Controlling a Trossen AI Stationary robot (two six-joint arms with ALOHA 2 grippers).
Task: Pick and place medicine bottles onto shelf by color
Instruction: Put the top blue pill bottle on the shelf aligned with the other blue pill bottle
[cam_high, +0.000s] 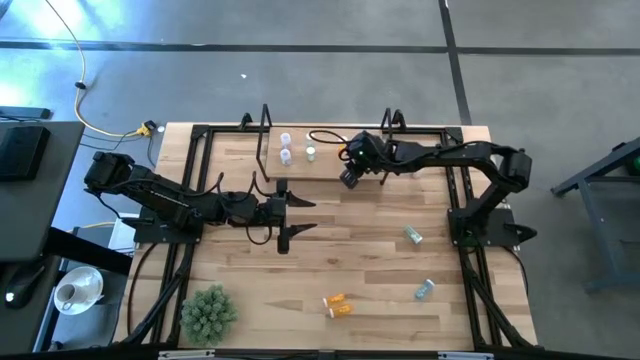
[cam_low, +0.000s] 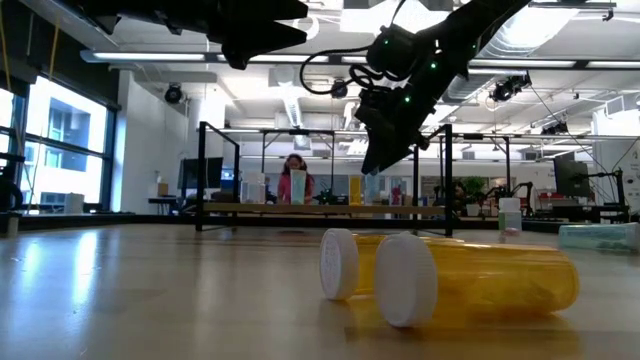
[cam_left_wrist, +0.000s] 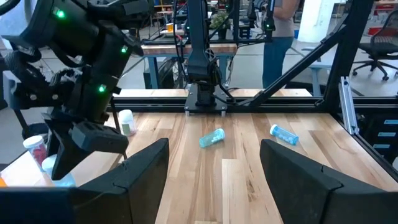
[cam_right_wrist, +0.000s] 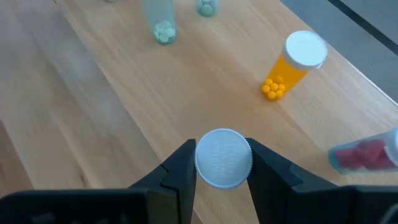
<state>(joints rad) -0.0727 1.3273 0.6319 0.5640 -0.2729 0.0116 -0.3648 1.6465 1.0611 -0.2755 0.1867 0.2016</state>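
Observation:
My right gripper (cam_high: 350, 178) hangs over the shelf (cam_high: 300, 172) at the table's far side, shut on a medicine bottle of which only the white cap (cam_right_wrist: 224, 158) shows. Upright on the shelf board are an orange bottle (cam_right_wrist: 292, 65) and two pale green ones (cam_right_wrist: 161, 18). A reddish bottle (cam_right_wrist: 364, 155) shows at the picture's edge. Two teal bottles (cam_high: 413, 236) (cam_high: 425, 290) and two orange ones (cam_high: 338, 303) lie on the table. My left gripper (cam_high: 305, 215) waits open at mid-table. My right gripper pinches the bottle's white cap (cam_right_wrist: 214, 177) between its two fingers, one on each side of the cap's rim. The fingers slant down from above. The bottle stands upright, cap up. The cap hides its body and base.
A green spiky plant ball (cam_high: 208, 312) sits at the near left corner. Black upright frames (cam_high: 265, 140) stand at the shelf's ends. Bare tabletop lies between the shelf and the lying bottles. A person shows in the room beyond (cam_low: 296, 178).

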